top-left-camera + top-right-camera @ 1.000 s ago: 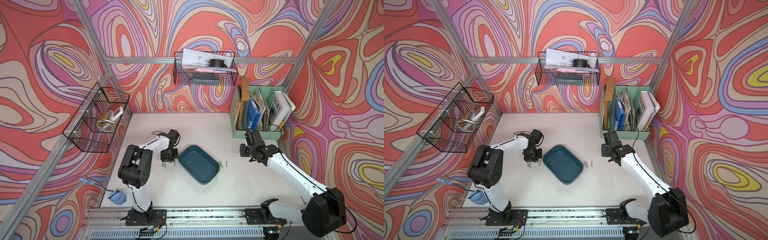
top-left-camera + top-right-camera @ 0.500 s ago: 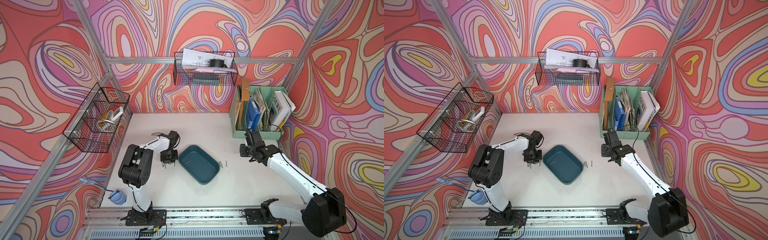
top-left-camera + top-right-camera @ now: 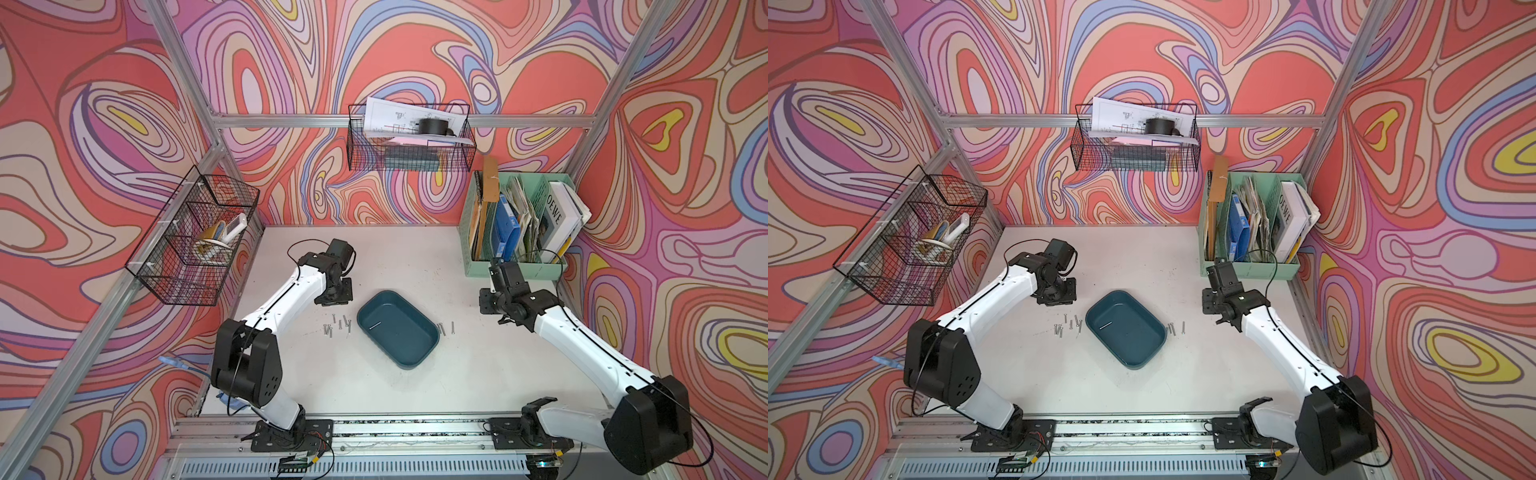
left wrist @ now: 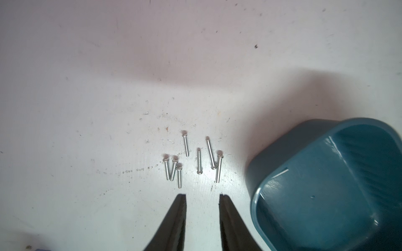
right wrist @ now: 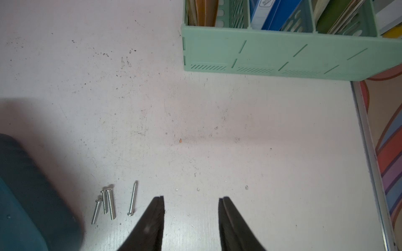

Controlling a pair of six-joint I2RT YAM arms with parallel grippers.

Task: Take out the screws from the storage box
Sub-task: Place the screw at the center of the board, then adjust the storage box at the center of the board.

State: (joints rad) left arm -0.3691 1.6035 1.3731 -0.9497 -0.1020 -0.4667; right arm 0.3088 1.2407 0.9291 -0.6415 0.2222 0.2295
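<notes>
Step in hand: clearing the storage box (image 3: 401, 336), judged near its end. One screw lies inside and the rest lie out on the surface (image 3: 415, 257).
Next move: a reach into the box for that single screw (image 4: 280, 173). It lies flat on the floor close to a wall, so the move calls for narrowly set tips, lowered to the floor across the shaft and clear of the rim.
Surface: white, scuffed; carries the box near its middle and the organizer at the far right corner.
File organizer (image 3: 536, 270): mint green; compartments packed with folders, a blue binder, papers and a white book.
Wire baskets: one on the back wall (image 3: 409, 166) holds papers and a black round item. One on the left wall (image 3: 187, 266) holds a white item and a yellowish roll, not clear.
Storage box: dark teal, shallow, set askew; holds the single screw only.
Left gripper (image 4: 202, 195): above the surface, beside the box; fingers (image 4: 178, 217) parted, nothing between them.
Right gripper (image 5: 191, 198): on the box's other side, near the organizer; fingers (image 5: 152, 221) partly open, empty.
Left group (image 4: 191, 158): seven screws on the surface, ahead of the left tips, close to the box wall.
Right group (image 5: 108, 204): four screws on the surface, beside the box, near the right tips.
</notes>
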